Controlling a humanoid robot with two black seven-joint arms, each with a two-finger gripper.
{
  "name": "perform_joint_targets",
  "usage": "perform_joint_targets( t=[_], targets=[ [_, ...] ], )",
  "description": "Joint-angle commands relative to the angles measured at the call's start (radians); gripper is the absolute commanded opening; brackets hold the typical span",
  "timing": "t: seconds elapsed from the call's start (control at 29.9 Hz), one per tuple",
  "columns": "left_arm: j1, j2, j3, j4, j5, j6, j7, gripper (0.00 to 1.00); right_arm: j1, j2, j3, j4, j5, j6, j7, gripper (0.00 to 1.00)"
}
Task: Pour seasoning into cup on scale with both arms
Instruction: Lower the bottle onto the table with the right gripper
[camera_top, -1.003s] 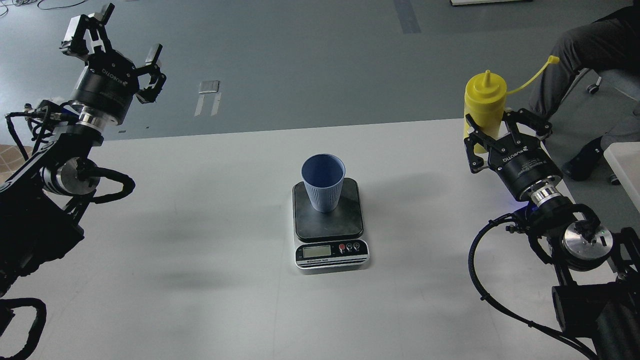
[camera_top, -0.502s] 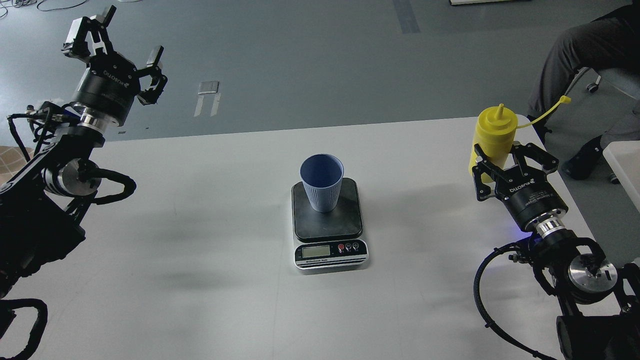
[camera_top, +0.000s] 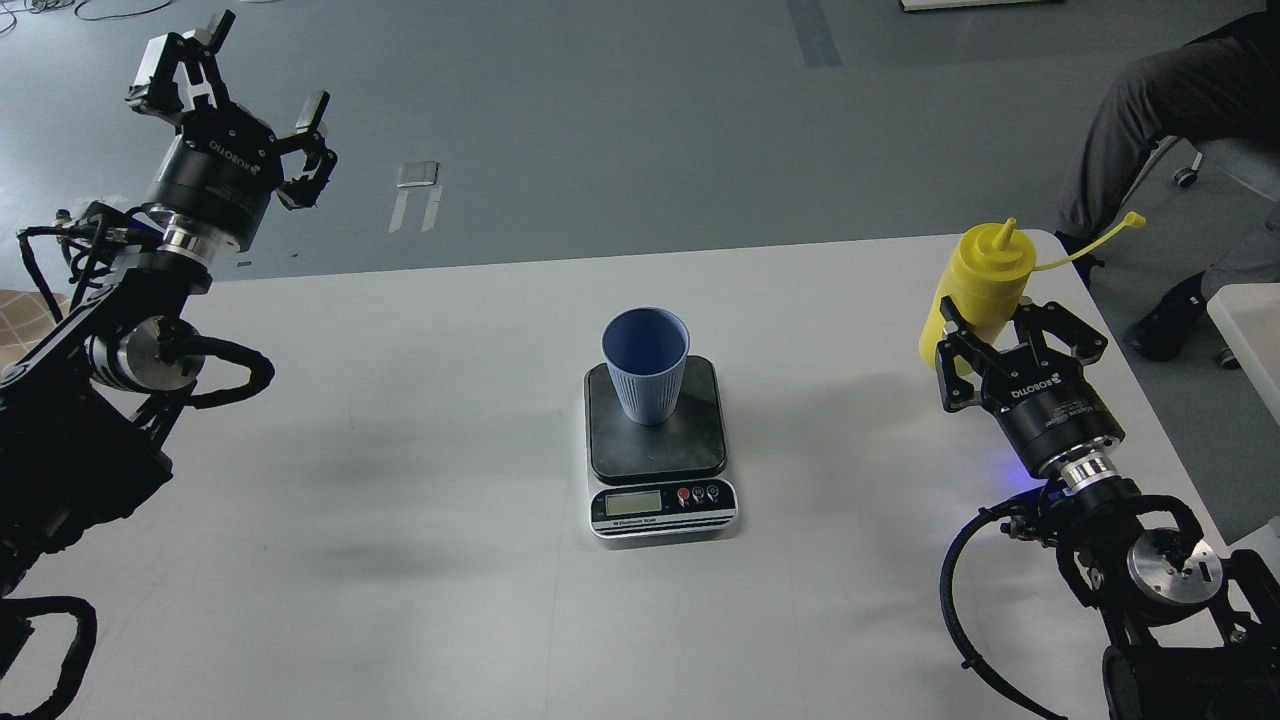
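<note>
Yellow bottle (camera_top: 985, 285), judged soft, light and squeezable, is in the air near the table's right edge, clamped low by the right gripper (camera_top: 1000, 345); left gripper (camera_top: 235, 95) spread, empty.

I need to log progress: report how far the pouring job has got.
Done: the blue cup stands upright on the kitchen scale. In hand: the right gripper is shut on the yellow squeeze bottle, upright near the table's right edge, cap off. Left: lowering it to the table and letting go; the left gripper is open, raised, holding nothing.
</note>
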Motion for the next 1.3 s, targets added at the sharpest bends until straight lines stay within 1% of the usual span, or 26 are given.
perform_joint_targets(
  t=[0.0, 0.13, 0.43, 0.64, 0.74, 0.77, 0.8, 0.87, 0.94, 0.97, 1.0, 1.07, 1.14, 1.17, 1.2, 1.24, 1.27],
  targets=[
    [0.000, 0.002, 0.000, 0.000, 0.000, 0.000, 0.000, 0.98, -0.003, 0.000, -0.004, -0.036, 0.024, 0.006, 0.000, 0.00],
    [-0.002, 0.006, 0.002, 0.000, 0.000, 0.000, 0.000, 0.98, -0.010, 0.000, -0.004, -0.070, 0.053, 0.026, 0.000, 0.00],
    [-0.002, 0.006, 0.000, 0.000, 0.000, 0.000, 0.000, 0.98, -0.023, 0.000, -0.004, -0.082, 0.056, 0.034, 0.000, 0.00],
    [-0.003, 0.006, 0.002, 0.000, 0.000, 0.000, 0.000, 0.98, -0.023, 0.000, -0.002, -0.099, 0.056, 0.035, 0.000, 0.08],
    [-0.003, 0.006, 0.000, 0.000, 0.000, 0.000, 0.000, 0.98, -0.023, 0.000, -0.004, -0.099, 0.056, 0.035, 0.000, 0.13],
    [-0.003, 0.006, 0.000, 0.000, 0.000, 0.000, 0.000, 0.98, -0.024, 0.000, -0.004, -0.099, 0.056, 0.035, 0.000, 0.17],
    [-0.003, 0.006, 0.000, 0.000, 0.000, 0.000, 0.000, 0.98, -0.023, 0.000, -0.007, -0.099, 0.056, 0.032, 0.000, 0.24],
    [-0.003, 0.006, 0.000, 0.000, 0.000, 0.000, 0.000, 0.98, -0.023, 0.000, -0.013, -0.101, 0.055, 0.029, 0.000, 0.32],
    [-0.005, 0.006, 0.000, 0.000, 0.000, 0.000, 0.000, 0.98, -0.023, 0.000, -0.013, -0.101, 0.055, 0.026, 0.000, 0.37],
    [-0.003, 0.006, 0.000, 0.000, 0.000, 0.000, 0.000, 0.98, -0.023, 0.000, -0.013, -0.101, 0.055, 0.023, 0.000, 0.42],
    [-0.005, 0.006, 0.000, 0.000, 0.000, 0.000, 0.000, 0.98, -0.023, 0.000, -0.015, -0.101, 0.053, 0.020, 0.000, 0.45],
    [-0.005, 0.006, 0.000, 0.000, 0.000, 0.000, 0.000, 0.98, -0.023, 0.000, -0.015, -0.101, 0.053, 0.020, 0.000, 0.53],
    [-0.005, 0.005, 0.000, 0.002, 0.000, 0.000, 0.000, 0.98, -0.023, 0.000, -0.013, -0.101, 0.053, 0.020, 0.002, 0.59],
    [-0.005, 0.003, 0.000, 0.000, 0.000, 0.000, 0.000, 0.98, -0.024, 0.000, -0.013, -0.099, 0.055, 0.023, 0.005, 0.65],
    [-0.005, 0.003, 0.000, 0.000, 0.000, 0.000, 0.000, 0.98, -0.026, 0.000, -0.013, -0.099, 0.055, 0.025, 0.006, 0.68],
    [-0.005, 0.003, 0.000, 0.000, 0.000, 0.000, 0.000, 0.98, -0.026, 0.000, -0.012, -0.098, 0.055, 0.025, 0.006, 0.78],
    [-0.005, 0.002, 0.000, 0.000, 0.000, 0.000, 0.000, 0.98, -0.027, 0.000, -0.010, -0.098, 0.055, 0.023, 0.006, 0.92]
  ],
)
